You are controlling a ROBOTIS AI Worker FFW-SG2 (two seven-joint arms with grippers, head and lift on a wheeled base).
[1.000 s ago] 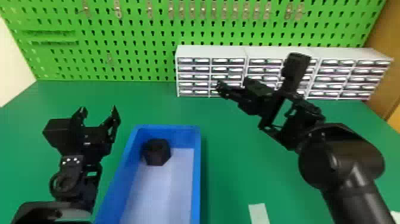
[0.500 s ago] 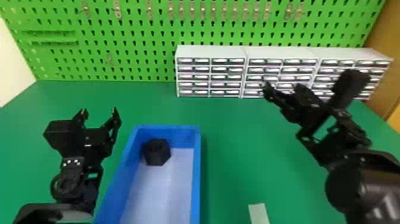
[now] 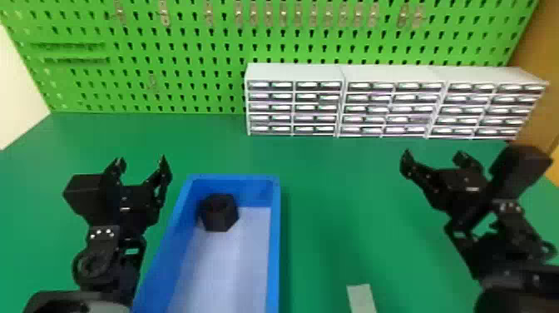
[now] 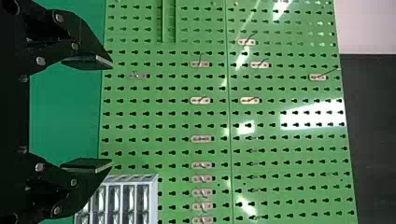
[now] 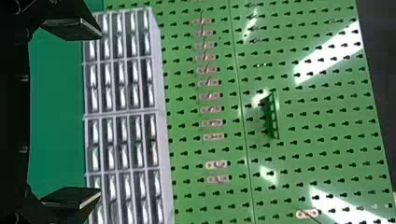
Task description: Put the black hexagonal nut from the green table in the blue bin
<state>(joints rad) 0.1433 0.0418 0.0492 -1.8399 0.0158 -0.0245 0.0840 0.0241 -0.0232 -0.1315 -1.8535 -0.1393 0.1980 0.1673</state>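
Note:
The black hexagonal nut (image 3: 219, 212) lies inside the blue bin (image 3: 273, 249), near its far end, a little left of centre. Left of the bin, my left gripper (image 3: 141, 162) stands parked with its fingers apart and nothing between them; in the left wrist view the same gripper (image 4: 111, 114) is open. Well to the right of the bin is my right gripper (image 3: 434, 156), empty, its fingers spread. The right wrist view shows this gripper (image 5: 100, 114) open too, with the drawer cabinets beyond it.
White drawer cabinets (image 3: 297, 104) stand along the back right of the green table (image 3: 316, 187), before a green pegboard (image 3: 199, 45). A pale flat piece (image 3: 361, 297) lies near the front edge, right of the bin.
My right arm has moved away to the right from above the table's middle, and its gripper has turned to point toward the back. The left arm and the nut have stayed put.

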